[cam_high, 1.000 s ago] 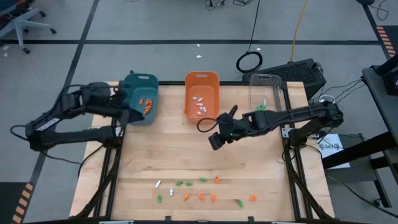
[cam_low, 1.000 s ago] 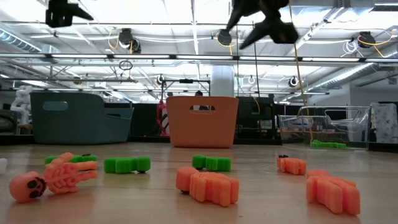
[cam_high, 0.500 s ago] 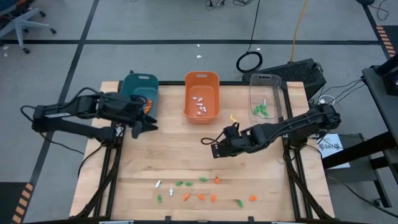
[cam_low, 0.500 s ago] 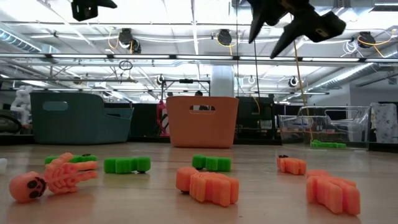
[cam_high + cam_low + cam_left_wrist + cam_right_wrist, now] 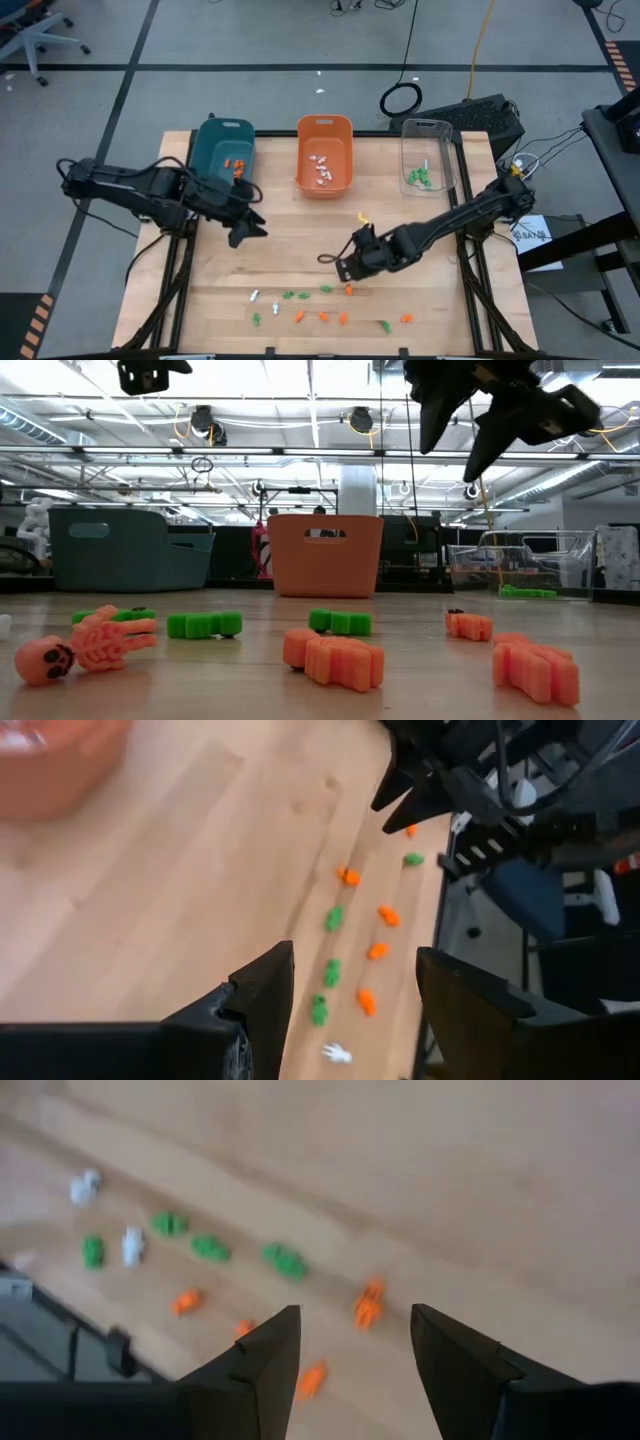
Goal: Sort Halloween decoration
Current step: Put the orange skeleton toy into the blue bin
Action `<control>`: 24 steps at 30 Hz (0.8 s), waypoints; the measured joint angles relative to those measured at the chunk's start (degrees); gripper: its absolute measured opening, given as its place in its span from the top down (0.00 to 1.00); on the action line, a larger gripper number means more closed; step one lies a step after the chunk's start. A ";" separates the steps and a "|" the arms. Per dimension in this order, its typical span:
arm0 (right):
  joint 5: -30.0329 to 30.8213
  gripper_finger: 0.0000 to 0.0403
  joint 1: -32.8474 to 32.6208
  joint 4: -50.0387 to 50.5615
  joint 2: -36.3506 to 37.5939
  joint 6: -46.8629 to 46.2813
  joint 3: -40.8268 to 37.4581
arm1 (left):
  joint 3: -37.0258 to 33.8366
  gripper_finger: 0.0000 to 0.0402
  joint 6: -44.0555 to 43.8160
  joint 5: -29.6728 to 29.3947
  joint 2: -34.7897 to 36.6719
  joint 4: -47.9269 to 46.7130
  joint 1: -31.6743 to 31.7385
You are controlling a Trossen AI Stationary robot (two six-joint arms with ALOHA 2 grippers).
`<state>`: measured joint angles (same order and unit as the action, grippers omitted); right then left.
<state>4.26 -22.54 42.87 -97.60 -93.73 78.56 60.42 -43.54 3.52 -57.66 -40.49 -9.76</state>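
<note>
Orange, green and white trinkets (image 5: 322, 303) lie scattered along the near edge of our wooden table (image 5: 280, 250). More sit sorted at the far edge: orange ones in the teal bin (image 5: 222, 149), white ones in the orange bin (image 5: 324, 155), green ones in the clear bin (image 5: 428, 152). Our right gripper (image 5: 347, 266) hangs just above the loose pieces, fingers spread and empty. Our left gripper (image 5: 250, 228) hovers near the teal bin, also spread, holding nothing.

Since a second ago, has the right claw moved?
Yes. The right claw has moved away from the orange bin, toward the loose trinkets along the near edge.
</note>
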 joint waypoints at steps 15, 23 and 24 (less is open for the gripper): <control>-2.96 0.56 -5.43 -6.14 -11.21 -4.43 0.00 | 0.00 0.47 -12.43 -8.18 -3.63 -1.24 -9.99; -0.88 0.56 -4.57 -8.45 -15.79 -2.22 0.02 | 0.00 0.47 -15.22 -12.79 -5.30 -0.85 -12.57; -0.93 0.56 -4.51 -8.63 -16.15 -1.78 0.02 | 0.00 0.47 -15.89 -13.00 -5.39 -0.92 -12.57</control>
<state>3.33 -27.05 34.24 -113.75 -95.51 78.59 60.42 -59.43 -9.47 -63.04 -41.41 -22.33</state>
